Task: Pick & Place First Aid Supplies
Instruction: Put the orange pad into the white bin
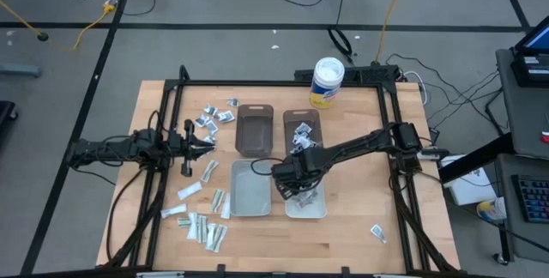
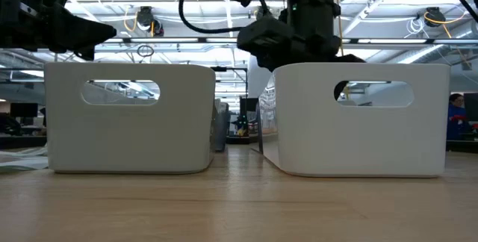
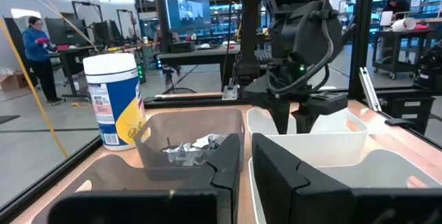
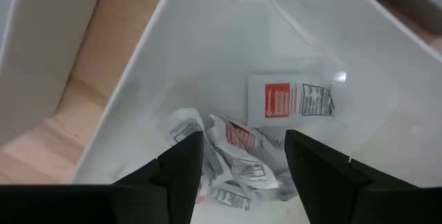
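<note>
The first aid supplies are small flat packets. Several lie loose on the table's left part [image 1: 204, 226], some in a brown bin [image 1: 302, 130], and a few on the floor of the near white bin [image 4: 290, 101]. My right gripper [image 4: 242, 172] points down over that white bin [image 1: 319, 211], open. Nothing is between its fingers, and crumpled packets [image 4: 235, 151] lie just under them. My left gripper [image 1: 206, 141] waits level at the table's left, shut and holding nothing.
A grey bin [image 1: 249, 190] stands left of the white one, and two brown bins [image 1: 254, 129] stand behind them. A white tub with a yellow label [image 1: 327, 81] is at the far edge. One packet [image 1: 377, 232] lies near the front right. A black frame [image 1: 163, 123] borders the table.
</note>
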Available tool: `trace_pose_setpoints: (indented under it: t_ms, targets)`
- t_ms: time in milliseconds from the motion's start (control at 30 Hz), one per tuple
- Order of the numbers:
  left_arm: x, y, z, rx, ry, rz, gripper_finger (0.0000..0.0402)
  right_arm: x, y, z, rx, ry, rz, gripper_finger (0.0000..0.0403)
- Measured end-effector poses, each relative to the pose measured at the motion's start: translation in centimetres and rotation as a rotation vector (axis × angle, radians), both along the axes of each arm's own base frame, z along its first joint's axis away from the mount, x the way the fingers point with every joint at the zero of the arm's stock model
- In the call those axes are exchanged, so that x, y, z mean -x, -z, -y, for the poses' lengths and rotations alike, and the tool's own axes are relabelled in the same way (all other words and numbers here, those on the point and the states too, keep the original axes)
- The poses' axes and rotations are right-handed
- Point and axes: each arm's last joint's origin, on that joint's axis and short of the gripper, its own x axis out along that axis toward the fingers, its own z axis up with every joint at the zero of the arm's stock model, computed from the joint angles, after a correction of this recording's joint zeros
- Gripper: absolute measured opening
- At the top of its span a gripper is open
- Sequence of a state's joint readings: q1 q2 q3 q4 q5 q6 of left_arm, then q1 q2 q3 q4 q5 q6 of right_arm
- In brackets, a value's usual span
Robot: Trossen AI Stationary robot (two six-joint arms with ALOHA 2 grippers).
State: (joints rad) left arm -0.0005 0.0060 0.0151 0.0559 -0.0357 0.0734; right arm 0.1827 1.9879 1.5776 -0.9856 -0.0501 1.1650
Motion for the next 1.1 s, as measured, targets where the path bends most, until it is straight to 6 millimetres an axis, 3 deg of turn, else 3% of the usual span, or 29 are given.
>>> trace_pose_setpoints:
  t_ms: [200, 500, 800, 1100]
  targets:
    - [0.0, 0.0, 0.0, 0.0, 0.0, 0.0, 0.0047, 1.5, -2.4, -1.3, -0.005, -0.018, 0.018, 0.0196]
    - [0.0, 0.0, 0.0, 0.0, 0.0, 0.0, 0.0047, 5.7, -4.0, -2.7, -0.022, 0.053, 0.01, 0.0196]
    - [0.0, 0.0, 0.0, 0.0, 0.0, 0.0, 0.0047, 12.6, -4.3, -6.8, -0.042, 0.066, -0.021, 0.0196]
    - [0.0, 0.0, 0.0, 0.0, 0.0, 0.0, 0.0047, 19.5, -4.0, -10.5, -0.079, -0.036, -0.078, 0.0196]
